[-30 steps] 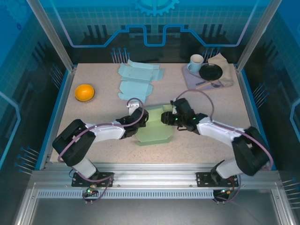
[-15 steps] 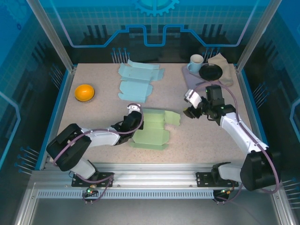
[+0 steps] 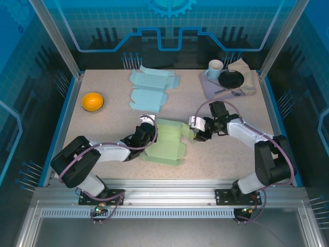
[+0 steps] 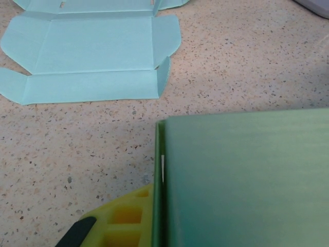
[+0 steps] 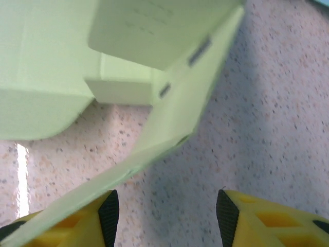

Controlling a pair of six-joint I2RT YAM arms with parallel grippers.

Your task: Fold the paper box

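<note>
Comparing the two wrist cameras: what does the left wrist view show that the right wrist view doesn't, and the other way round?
Left wrist view: a flat light-blue box blank lies unfolded on the table, and the left gripper is shut on a panel edge of the green paper box.

Right wrist view: the right gripper has its jaws open above the table, and a slotted flap of the box slants down toward one finger.

Both: the green paper box and the speckled tabletop.
</note>
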